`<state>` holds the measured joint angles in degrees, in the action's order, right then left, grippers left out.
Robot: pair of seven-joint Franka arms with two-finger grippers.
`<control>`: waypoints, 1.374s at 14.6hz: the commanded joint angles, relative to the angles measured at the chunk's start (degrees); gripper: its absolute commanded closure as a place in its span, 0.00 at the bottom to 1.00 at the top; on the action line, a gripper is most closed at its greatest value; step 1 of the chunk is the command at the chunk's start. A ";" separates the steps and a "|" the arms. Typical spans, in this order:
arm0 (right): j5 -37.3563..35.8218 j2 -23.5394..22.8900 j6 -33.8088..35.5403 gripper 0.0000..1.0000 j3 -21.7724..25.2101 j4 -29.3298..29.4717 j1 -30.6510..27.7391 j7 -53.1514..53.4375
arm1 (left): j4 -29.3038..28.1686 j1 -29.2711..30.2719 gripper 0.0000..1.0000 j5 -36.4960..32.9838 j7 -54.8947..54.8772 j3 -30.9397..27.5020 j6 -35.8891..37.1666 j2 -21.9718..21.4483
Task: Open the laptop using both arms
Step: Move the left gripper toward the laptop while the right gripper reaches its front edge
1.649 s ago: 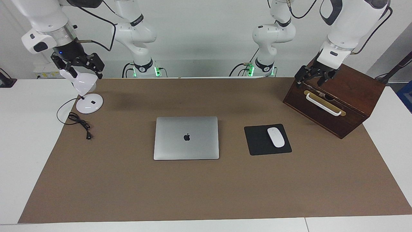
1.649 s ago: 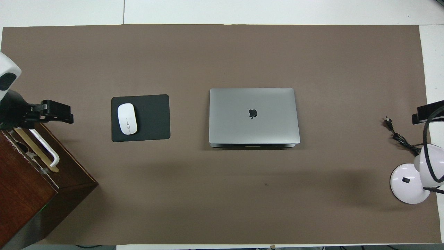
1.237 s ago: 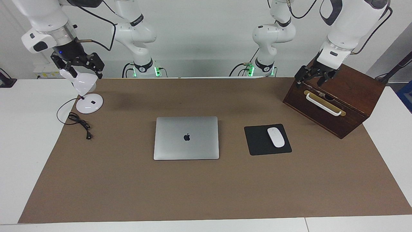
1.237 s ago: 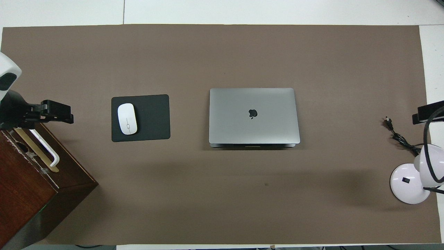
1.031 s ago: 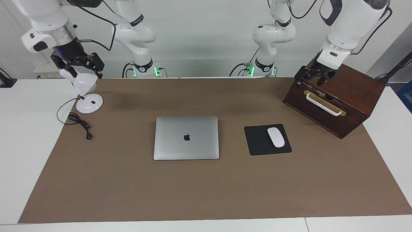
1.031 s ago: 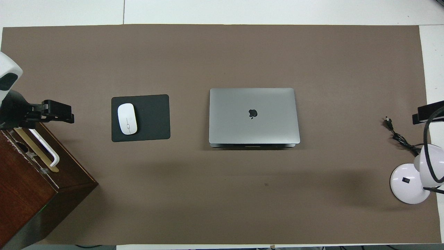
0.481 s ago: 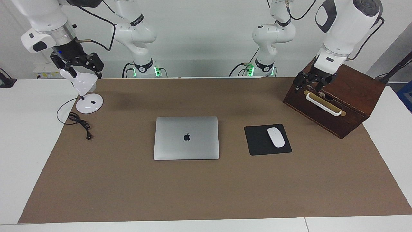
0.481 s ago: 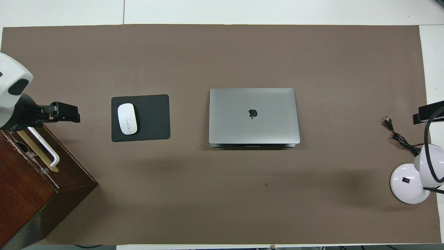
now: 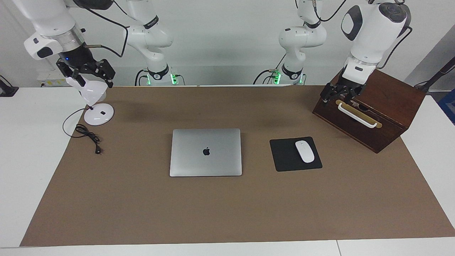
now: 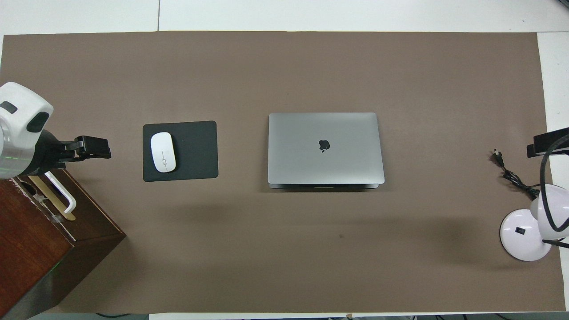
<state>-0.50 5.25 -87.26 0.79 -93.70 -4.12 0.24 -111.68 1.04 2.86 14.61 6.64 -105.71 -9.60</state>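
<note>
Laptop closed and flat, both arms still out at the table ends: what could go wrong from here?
1. The left end effector hangs open close over the wooden box and its white handle; swinging low toward the laptop, it might clip them or the mouse.
2. The right end effector sits by the lamp; it could knock it.
3. The thin lid edge may slip, sliding the laptop.

Likely a robotics lab: two white arms [image 9: 369, 32] bolted at a white table [image 9: 32, 160] with a brown mat [image 9: 227, 206], desk props staged against plain walls.
</note>
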 commanded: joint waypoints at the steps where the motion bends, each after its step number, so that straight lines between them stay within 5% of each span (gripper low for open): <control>1: -0.03 2.13 -6.24 0.00 -0.53 -4.56 -0.63 -0.41 | -2.75 -1.73 0.00 0.48 9.08 0.04 -3.36 -2.01; 8: 8.57 -0.94 -25.84 0.00 -0.27 -10.97 1.48 1.87 | -3.63 -2.71 0.00 0.65 18.34 0.04 -1.70 -2.53; 11: 11.21 -2.70 -30.86 0.00 -0.27 -12.48 3.76 6.96 | -3.80 -3.94 0.00 1.00 30.68 0.57 -1.07 -2.62; 14: 13.76 -4.02 -35.15 0.00 -0.27 -13.52 6.92 16.17 | -4.07 -4.20 0.37 4.95 41.61 0.57 -0.91 -2.71; 15: 14.55 -4.11 -37.00 0.00 -0.35 -14.40 7.98 18.20 | -4.33 -4.46 0.58 5.91 43.29 0.66 -0.47 -3.06; 18: 19.21 -4.20 -42.09 0.00 -0.36 -16.95 11.49 26.80 | -5.29 -2.80 1.00 14.68 47.86 0.05 0.67 -3.67; 20: 19.57 -4.20 -49.46 0.00 -0.18 -20.89 16.05 31.64 | -10.19 -1.74 1.00 21.02 48.84 -0.05 -2.90 -6.21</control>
<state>17.49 0.21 -130.44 0.47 -110.02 8.50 27.41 -115.84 -1.83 19.02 61.75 6.84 -105.98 -11.61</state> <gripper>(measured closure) 0.000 0.744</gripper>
